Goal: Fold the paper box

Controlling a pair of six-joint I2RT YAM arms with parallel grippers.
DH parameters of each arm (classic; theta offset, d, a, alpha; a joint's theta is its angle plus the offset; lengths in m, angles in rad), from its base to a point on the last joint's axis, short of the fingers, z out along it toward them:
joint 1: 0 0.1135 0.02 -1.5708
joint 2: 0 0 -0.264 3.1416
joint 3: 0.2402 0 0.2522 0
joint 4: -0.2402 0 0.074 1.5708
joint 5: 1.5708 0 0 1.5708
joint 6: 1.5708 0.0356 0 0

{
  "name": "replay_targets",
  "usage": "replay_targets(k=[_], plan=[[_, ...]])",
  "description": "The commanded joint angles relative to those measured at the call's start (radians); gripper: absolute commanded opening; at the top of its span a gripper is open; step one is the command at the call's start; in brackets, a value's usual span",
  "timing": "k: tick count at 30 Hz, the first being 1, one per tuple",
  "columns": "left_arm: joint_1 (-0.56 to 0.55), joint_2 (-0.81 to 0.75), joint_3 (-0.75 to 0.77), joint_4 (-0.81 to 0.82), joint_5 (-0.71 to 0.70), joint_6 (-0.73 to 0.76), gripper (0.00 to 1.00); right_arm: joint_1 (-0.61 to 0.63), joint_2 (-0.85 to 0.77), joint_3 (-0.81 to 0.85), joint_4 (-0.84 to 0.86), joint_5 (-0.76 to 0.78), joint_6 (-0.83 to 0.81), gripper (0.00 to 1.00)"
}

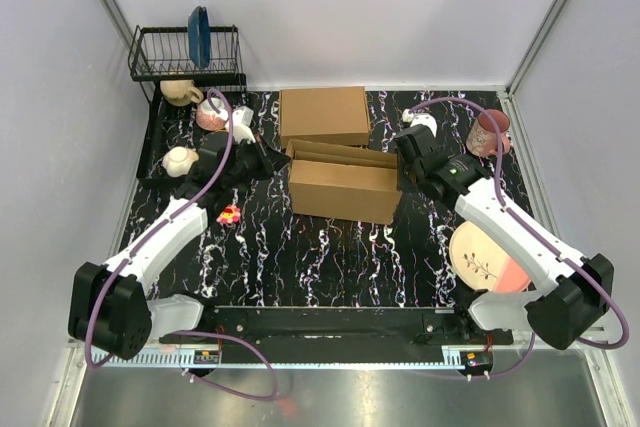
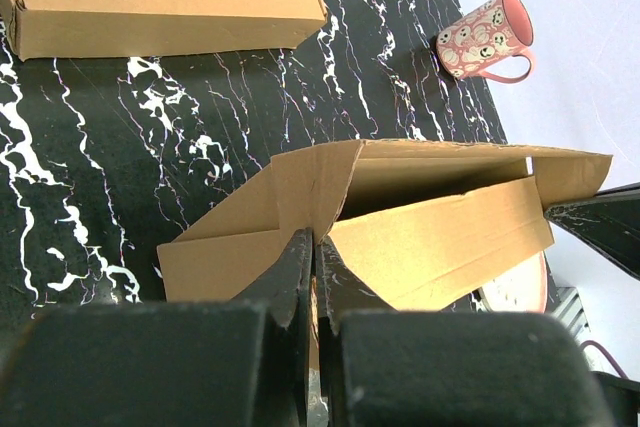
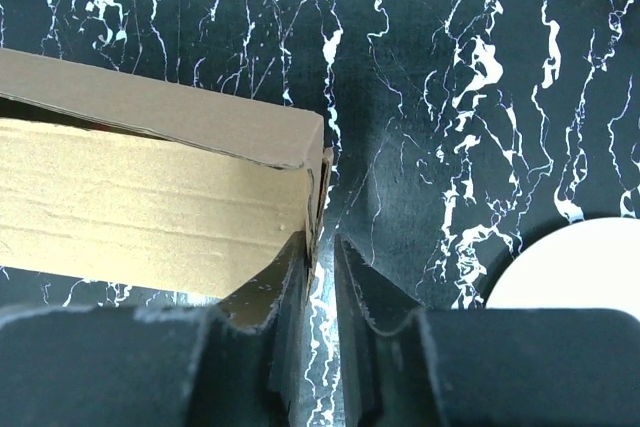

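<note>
We see both arms reaching inward to box (image 1: 340, 192) ends, surface middle: left gripper (image 2: 314, 242) pinching flap, right gripper (image 3: 325, 242) slightly parted at corner. Second box (image 1: 322, 115) just behind.

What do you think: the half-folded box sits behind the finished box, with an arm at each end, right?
Not behind: the top external view shows the paper box in front of the finished box, nearer the arms' bases. The left gripper and right gripper are indeed at its ends.
</note>
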Motion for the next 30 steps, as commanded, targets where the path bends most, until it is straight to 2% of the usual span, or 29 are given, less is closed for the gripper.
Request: replay_targets(k=[1, 9, 20, 25, 30], plan=[[-0.010, -0.025, 0.001, -0.003, -0.002, 0.010, 0.00, 0.001, -0.032, 0.049, -0.029, 0.025, 0.026, 0.26], [-0.012, -0.020, 0.001, -0.003, -0.010, 0.015, 0.00, 0.003, -0.057, 0.064, -0.032, 0.019, 0.041, 0.34], [-0.020, -0.016, 0.003, -0.004, -0.017, 0.018, 0.00, 0.003, -0.078, 0.081, -0.020, 0.016, 0.052, 0.36], [-0.021, -0.014, 0.006, -0.006, -0.019, 0.020, 0.00, 0.001, -0.057, 0.081, -0.009, 0.041, 0.040, 0.33], [-0.023, -0.013, 0.005, -0.004, -0.019, 0.020, 0.00, 0.003, -0.031, 0.068, 0.025, 0.048, 0.028, 0.22]])
